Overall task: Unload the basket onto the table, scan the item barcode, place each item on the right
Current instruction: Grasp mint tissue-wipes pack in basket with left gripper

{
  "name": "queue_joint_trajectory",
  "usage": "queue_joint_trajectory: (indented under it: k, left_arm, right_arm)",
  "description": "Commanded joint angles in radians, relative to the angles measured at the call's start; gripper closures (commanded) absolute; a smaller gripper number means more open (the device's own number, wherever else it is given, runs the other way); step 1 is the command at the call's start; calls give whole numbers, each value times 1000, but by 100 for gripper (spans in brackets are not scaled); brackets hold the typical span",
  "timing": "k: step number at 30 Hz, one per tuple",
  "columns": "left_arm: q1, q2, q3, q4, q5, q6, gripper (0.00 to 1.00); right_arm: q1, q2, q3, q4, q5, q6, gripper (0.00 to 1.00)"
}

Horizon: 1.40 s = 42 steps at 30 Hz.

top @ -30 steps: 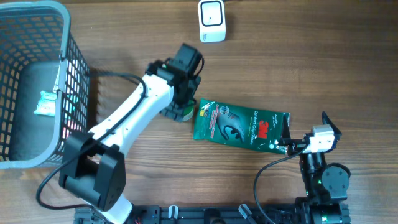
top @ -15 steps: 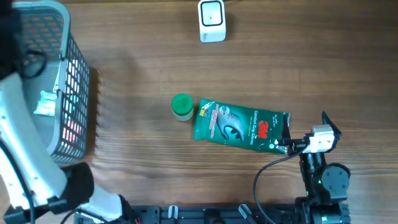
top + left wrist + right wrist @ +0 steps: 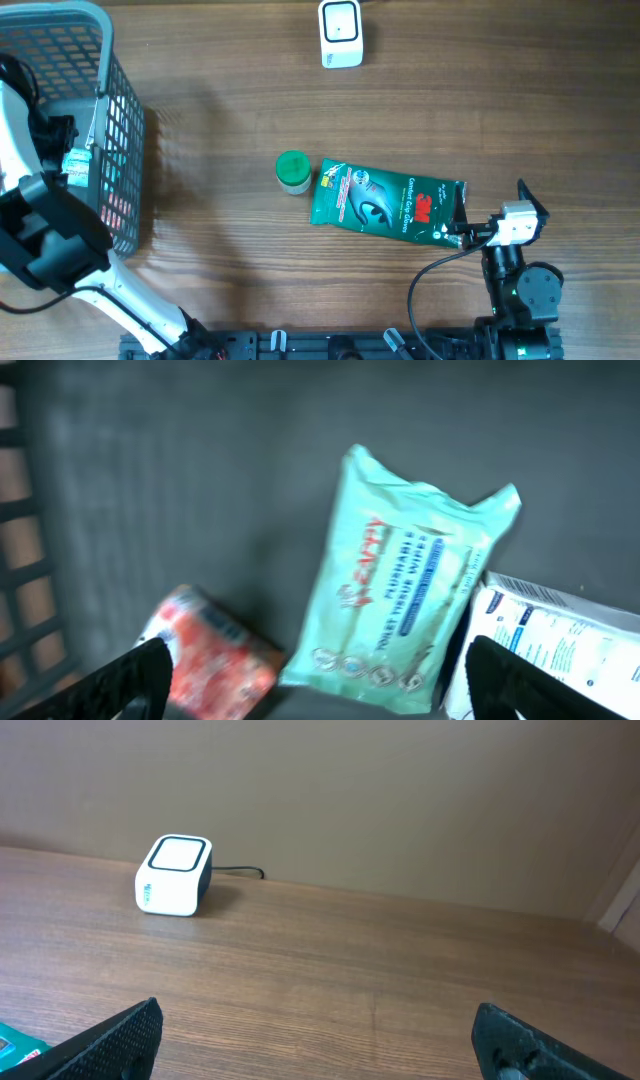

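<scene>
Inside the basket, I must centre my wide-open, empty left gripper over the wipes; right gripper idles open, empty.

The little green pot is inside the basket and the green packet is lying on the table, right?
No, the little green pot stands on the table next to the green packet, not in the basket. The overhead view shows it. The packet does lie on the table.
</scene>
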Motion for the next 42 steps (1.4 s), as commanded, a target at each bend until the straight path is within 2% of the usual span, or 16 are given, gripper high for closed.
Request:
queue_joint_trajectory:
  k: [1,10,15,16,18,19,22,24,28,32,33,34,38,42]
  left_arm:
    - [0,51,2,24,64,170,0]
    - [-2,120,-8,32,94,248,0]
    - [-11,123,-106,122,94,247,3]
    - [-11,123,-125,137,93,248,12]
    - [-11,123,-143,140,93,248,41]
    - [-11,123,-143,134,93,248,48]
    - [-11,122,-143,112,93,247,57]
    - [-10,120,-124,79,94,247,57]
    - [-6,115,57,-84,94,243,57]
    - [-5,112,413,-298,95,243,57]
    - [-5,99,546,-320,155,318,62]
    - [-7,74,594,-320,211,345,62]
    - [-24,-87,651,-318,364,337,61]
    - [-106,-264,650,-319,406,346,62]
  right_arm:
    - [3,-4,-2,5,-5,-7,0]
    - [3,-4,-2,5,-5,-8,0]
    - [3,-4,-2,5,-5,-7,0]
    - [3,-4,-2,5,-5,-7,0]
    - [3,-4,-2,5,-5,-8,0]
    - [3,-4,-2,5,-5,-7,0]
    - [3,-4,-2,5,-5,-7,0]
    - [3,-4,-2,5,-5,-7,0]
    - [3,-4,-2,5,-5,-7,0]
    - [3,-4,-2,5,-5,-7,0]
    - [3,-4,-2,5,-5,-7,0]
    - [3,-4,-2,5,-5,-7,0]
    - [3,-4,-2,5,-5,-7,0]
    - [3,-4,-2,5,-5,-7,0]
